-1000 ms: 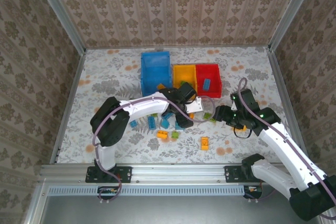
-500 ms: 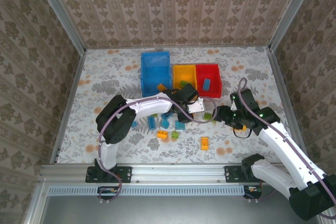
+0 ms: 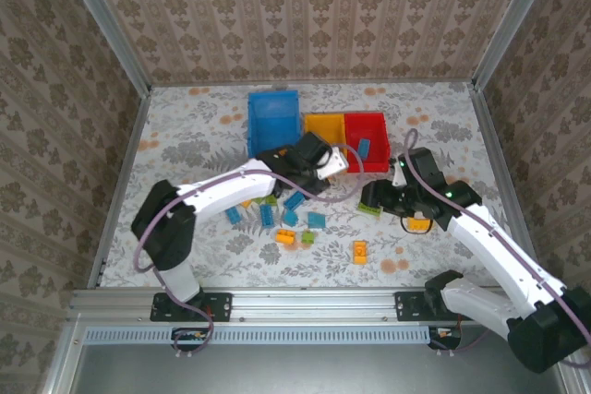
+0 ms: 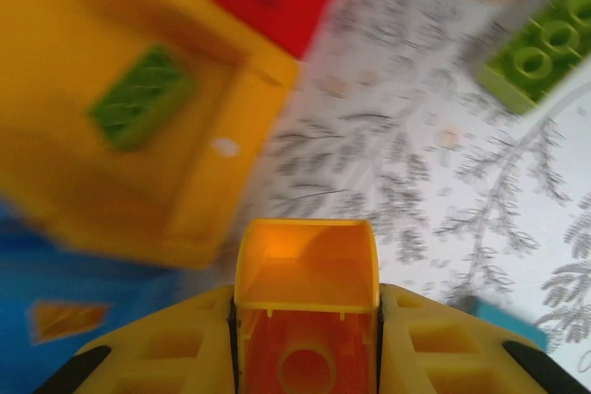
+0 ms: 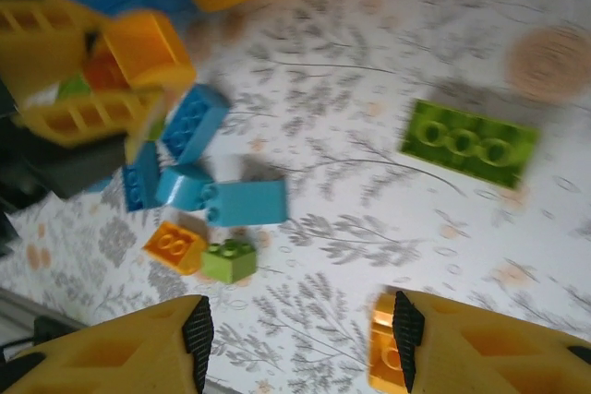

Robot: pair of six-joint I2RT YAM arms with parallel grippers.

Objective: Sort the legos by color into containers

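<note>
My left gripper [image 4: 307, 297] is shut on an orange lego [image 4: 307, 269], held above the table just in front of the yellow bin [image 4: 74, 136]; the same gripper [image 5: 102, 71] and lego [image 5: 138, 51] sit at the upper left of the right wrist view. A green lego [image 4: 143, 99] lies in the yellow bin. My right gripper [image 5: 300, 343] is open low over the table, with nothing between its fingers. Blue [image 3: 272, 122], yellow [image 3: 323, 131] and red [image 3: 365, 126] bins stand side by side at the back. A blue lego [image 3: 364, 147] lies in the red one.
A flat green lego [image 5: 471, 145] lies on the table ahead of my right gripper. Several blue legos [image 5: 249, 202], an orange one [image 5: 175, 246] and a green one [image 5: 229, 260] are clustered mid-table. One orange lego [image 3: 360, 251] lies alone nearer the front.
My left gripper closed on the orange lego and carried it up from the cluster toward the bins. My right gripper shifted left and its jaws narrowed somewhat.
</note>
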